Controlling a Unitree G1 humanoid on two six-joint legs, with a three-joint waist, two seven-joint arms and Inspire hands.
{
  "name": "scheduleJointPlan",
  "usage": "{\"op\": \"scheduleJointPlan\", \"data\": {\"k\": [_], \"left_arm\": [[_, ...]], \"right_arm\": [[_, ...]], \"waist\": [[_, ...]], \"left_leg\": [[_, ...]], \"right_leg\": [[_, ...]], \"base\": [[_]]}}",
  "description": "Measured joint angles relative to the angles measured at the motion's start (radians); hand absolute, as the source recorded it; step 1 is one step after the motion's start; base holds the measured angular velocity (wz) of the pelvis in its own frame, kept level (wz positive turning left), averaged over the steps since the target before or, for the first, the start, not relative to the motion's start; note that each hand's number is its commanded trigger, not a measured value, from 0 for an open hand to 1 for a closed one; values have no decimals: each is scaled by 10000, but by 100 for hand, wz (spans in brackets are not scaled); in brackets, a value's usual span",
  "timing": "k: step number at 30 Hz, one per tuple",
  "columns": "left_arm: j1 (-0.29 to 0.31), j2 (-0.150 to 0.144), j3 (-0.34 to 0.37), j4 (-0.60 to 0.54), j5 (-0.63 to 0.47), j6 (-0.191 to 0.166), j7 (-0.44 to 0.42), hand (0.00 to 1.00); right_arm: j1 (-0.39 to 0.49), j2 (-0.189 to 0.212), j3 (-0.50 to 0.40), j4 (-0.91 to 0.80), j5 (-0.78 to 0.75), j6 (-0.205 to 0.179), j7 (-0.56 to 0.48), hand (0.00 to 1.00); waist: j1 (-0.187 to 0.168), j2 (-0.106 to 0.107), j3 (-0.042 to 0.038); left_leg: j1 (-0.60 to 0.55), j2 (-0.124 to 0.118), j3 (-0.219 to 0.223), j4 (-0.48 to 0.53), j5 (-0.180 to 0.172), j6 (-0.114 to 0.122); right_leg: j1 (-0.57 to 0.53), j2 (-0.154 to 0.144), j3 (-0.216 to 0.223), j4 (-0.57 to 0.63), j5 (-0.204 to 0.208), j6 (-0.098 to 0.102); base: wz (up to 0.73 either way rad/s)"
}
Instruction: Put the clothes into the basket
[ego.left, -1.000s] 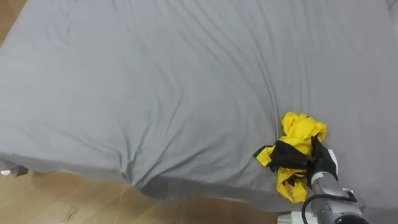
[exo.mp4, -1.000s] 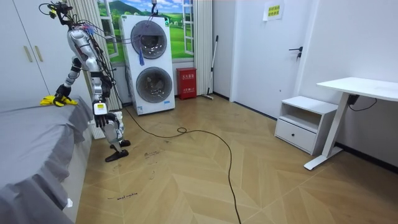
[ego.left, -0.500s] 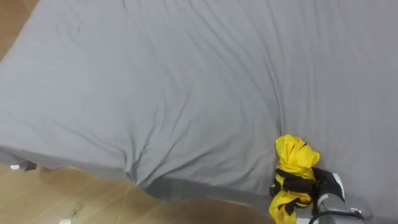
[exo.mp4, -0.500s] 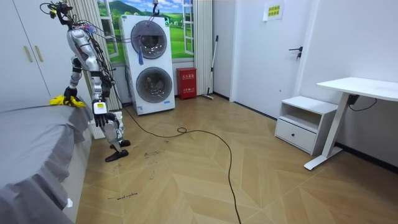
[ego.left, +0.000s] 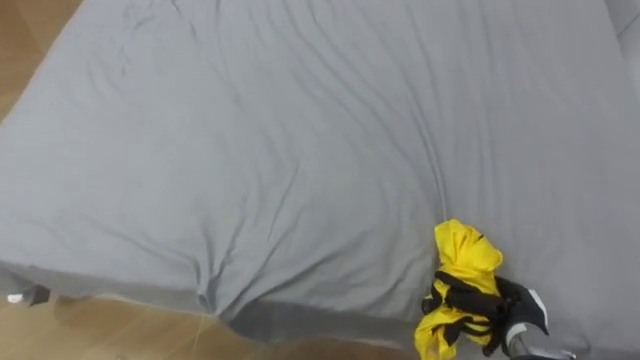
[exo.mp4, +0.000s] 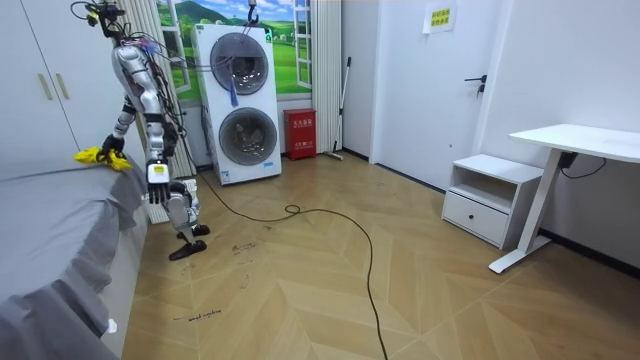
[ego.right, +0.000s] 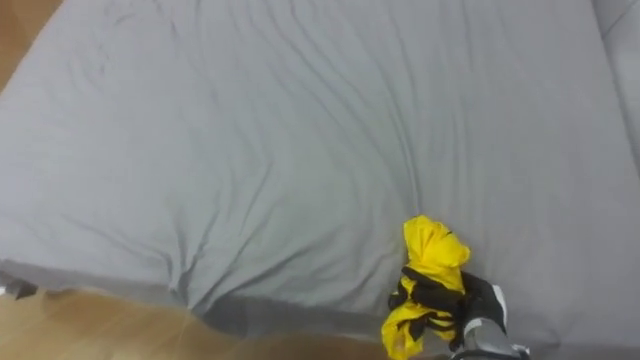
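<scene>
Clenched on the crumpled yellow-and-black cloth garment, the right robot hand has drawn it toward the grey bed's edge, so pickup looks secured.

Bed under a grey sheet: we see the cover creased in long folds that run toward the near edge, where it drops over the side. At that edge, on the right, a bunched yellow cloth with dark trim sits clutched in the right hand. We cannot tell whether its lower part rests on the sheet or hangs just past the edge. In the room view the bed takes up the lower left corner.
</scene>
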Motion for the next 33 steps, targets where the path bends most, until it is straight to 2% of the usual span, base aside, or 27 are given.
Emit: {"op": "scheduleJointPlan", "data": {"k": [2, 3, 4, 5, 6, 8, 9, 12, 13, 15, 18, 22, 28, 30, 33], "left_arm": [[206, 40, 221, -268, 326, -16, 0, 0], [315, 27, 320, -407, 668, -15, 0, 0], [343, 25, 372, -448, 888, -16, 0, 0], [311, 25, 486, -483, 1230, -15, 0, 0], [296, 26, 568, -516, 1339, -20, 0, 0], [276, 12, 616, -503, 1361, -18, 0, 0], [287, 0, 643, -500, 1387, -16, 0, 0], [297, -110, 637, -507, 1537, 84, 0, 0], [292, -141, 640, -513, 1614, 116, 0, 0], [256, -230, 660, -516, 1597, 255, -1, 0], [323, -255, 767, -468, 1590, 561, -1, 0], [469, -251, 931, -473, 1608, 746, -3, 0], [614, -242, 974, -472, 1811, 944, -2, 0], [631, -218, 984, -471, 1827, 1076, -2, 0], [664, -220, 916, -474, 1788, 1092, -11, 0]], "right_arm": [[620, 3, -181, -1655, -6, 31, 42, 100], [955, 3, -297, -2505, -13, -83, 56, 100], [1079, 4, -379, -2820, -35, -111, 59, 100], [1242, 1, -560, -3338, -135, -102, 56, 100], [1341, 2, -699, -3718, -175, -96, 60, 100], [1647, -1, -898, -4375, -191, -97, 82, 100], [1857, -2, -1015, -4740, -210, -90, 113, 100], [1930, 2, -1442, -5037, -219, -52, 119, 100], [1931, 1, -1559, -5058, -217, -52, 119, 100], [1930, -18, -2018, -5077, -213, -49, -52, 100], [2039, -22, -2533, -5247, -228, -48, -293, 100], [2217, -3, -3022, -5412, -221, -29, -223, 100], [2544, 10, -3414, -5404, -179, -25, -201, 100], [2678, 13, -3441, -5245, -168, 115, -200, 100], [2662, -7, -3693, -4705, 257, 301, -186, 100]], "waist": [[-179, -106, -11], [-351, -128, -32], [-402, -128, -35], [-534, -129, -37], [-588, -67, -55], [-785, 32, -116], [-846, 78, -145], [-1271, 168, -163], [-1314, 183, -172], [-1452, 170, -163], [-1835, 169, -149], [-2014, 218, -142], [-2322, 288, -106], [-2347, 366, -89], [-2372, 456, -99]], "left_leg": [[331, 13, 242, -91, -13, 9], [536, 22, 383, -89, -41, 7], [636, 28, 468, -88, -54, 3], [828, 75, 676, -93, -110, 22], [1026, 206, 942, -93, -257, 19], [1248, 265, 1174, -86, -409, -3], [1425, 373, 1353, -114, -479, -14], [1849, 393, 1832, -255, -561, -25], [1934, 401, 1906, -329, -561, -25], [2196, 453, 2344, -516, -561, -26], [2244, 444, 2477, -520, -562, -26], [2274, 497, 2912, -517, -578, -39], [2269, 556, 3106, -524, -605, -76], [2267, 578, 3150, -544, -619, -95], [2174, 573, 3199, -550, -621, -95]], "right_leg": [[197, 22, 272, -25, 2, 4], [369, 65, 408, -46, 12, 21], [441, 66, 445, -38, 15, 26], [531, 63, 682, -15, 19, 31], [562, 141, 934, -14, 19, 31], [679, 237, 1212, 3, 26, 21], [730, 260, 1430, 29, 29, 16], [851, 325, 1861, 7, 52, 11], [853, 348, 1971, 17, 59, 19], [842, 443, 2340, 37, 119, 31], [829, 494, 2535, 3, 155, 58], [705, 564, 2919, 21, 202, 71], [659, 654, 3181, -76, 274, 43], [618, 700, 3354, -115, 316, 36], [425, 706, 3440, -15, 314, 41]], "base": [[-39], [-37], [-34], [-46], [-55], [-54], [-51], [-50], [-52], [-53], [-23], [-27], [-10], [-18], [-12]]}}
